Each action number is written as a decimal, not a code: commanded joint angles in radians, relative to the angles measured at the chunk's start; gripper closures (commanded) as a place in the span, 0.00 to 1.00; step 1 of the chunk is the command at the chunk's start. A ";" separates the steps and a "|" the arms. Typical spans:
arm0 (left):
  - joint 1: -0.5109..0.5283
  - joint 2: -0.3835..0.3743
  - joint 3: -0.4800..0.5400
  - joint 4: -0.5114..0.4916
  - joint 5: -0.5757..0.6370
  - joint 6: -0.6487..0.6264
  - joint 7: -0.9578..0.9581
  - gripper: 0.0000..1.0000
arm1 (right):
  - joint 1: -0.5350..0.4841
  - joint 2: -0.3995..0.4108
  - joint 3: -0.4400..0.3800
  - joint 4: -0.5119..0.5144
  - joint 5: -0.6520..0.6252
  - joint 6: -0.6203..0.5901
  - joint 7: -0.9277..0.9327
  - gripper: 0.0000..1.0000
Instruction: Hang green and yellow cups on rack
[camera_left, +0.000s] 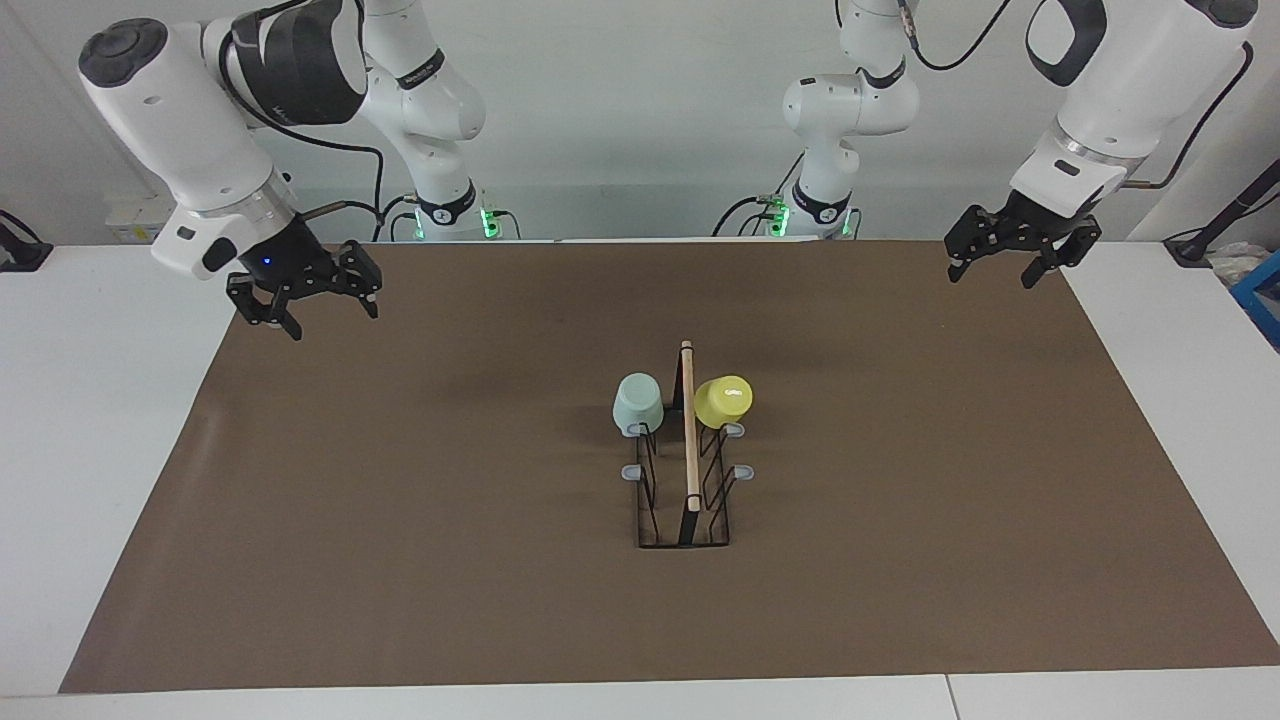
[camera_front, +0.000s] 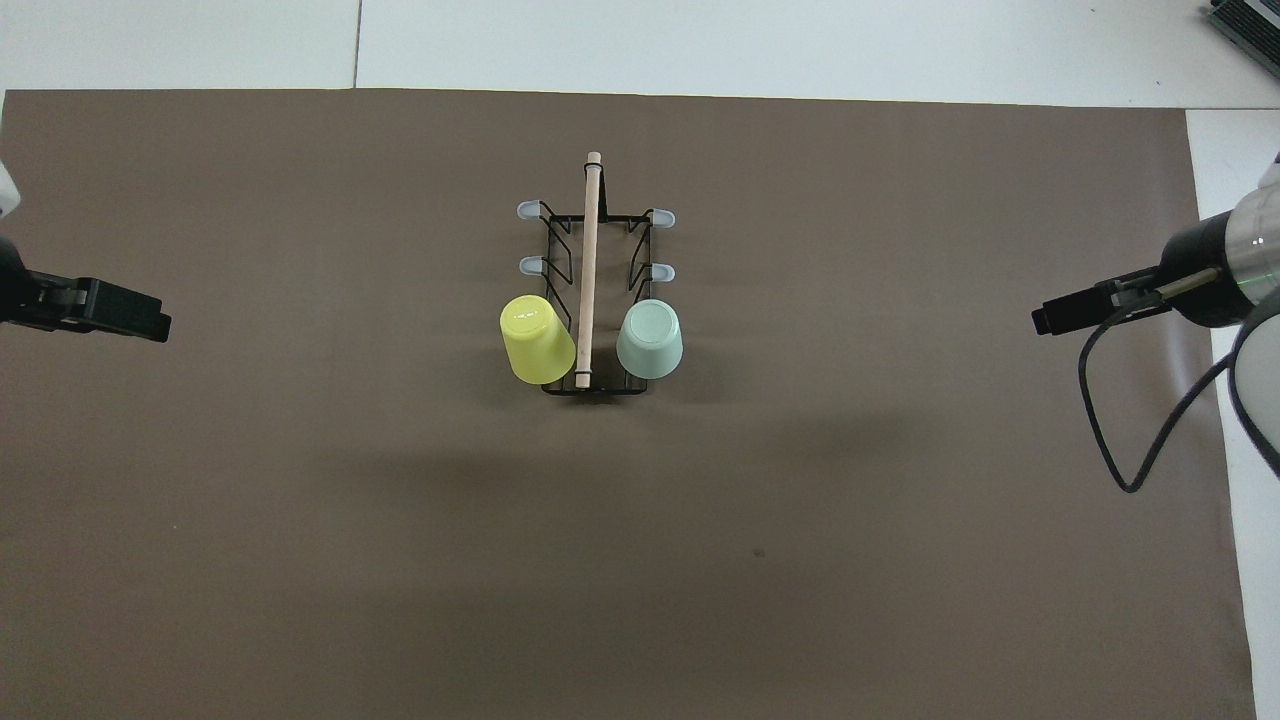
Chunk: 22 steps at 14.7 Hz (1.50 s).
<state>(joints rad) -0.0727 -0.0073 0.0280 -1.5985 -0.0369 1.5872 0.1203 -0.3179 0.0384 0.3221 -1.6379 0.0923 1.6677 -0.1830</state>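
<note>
Cups, green cup (camera_left: 637, 401) and yellow cup (camera_left: 723, 399), are being carried upside down on the rack (camera_left: 684, 520), at its twelve o'clock end in the facing view. Left gripper (camera_left: 1010, 262) and right gripper (camera_left: 306, 308) are being held apart and empty, well clear. The tilted yellow cup is judged liable to slip if the tabletop is jarred.

White table (camera_left: 100, 420) under a brown mat (camera_left: 400, 520) — pale wall (camera_left: 620, 120) above.

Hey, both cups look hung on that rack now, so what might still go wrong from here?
1. The yellow cup sits tilted on its prong, leaning away from the wooden rod; a bump to the rack might tip it off.
2. Both it and the green cup hang at the rack's end nearer the robots, so the light wire frame may be unevenly loaded.
3. Right tool and left tool are open, away from the rack.
</note>
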 joint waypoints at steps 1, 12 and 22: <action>-0.013 -0.014 0.015 -0.014 -0.009 -0.006 0.004 0.00 | 0.008 0.020 0.012 0.067 -0.009 -0.083 0.089 0.00; -0.013 -0.016 0.015 -0.015 -0.009 -0.006 0.004 0.00 | 0.013 0.020 0.014 0.136 0.046 -0.163 0.229 0.00; -0.012 -0.016 0.015 -0.015 -0.009 -0.006 0.004 0.00 | 0.181 0.009 -0.164 0.136 0.034 -0.158 0.217 0.00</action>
<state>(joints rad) -0.0727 -0.0073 0.0280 -1.5985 -0.0369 1.5872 0.1203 -0.1497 0.0420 0.1683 -1.5179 0.1217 1.5179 0.0299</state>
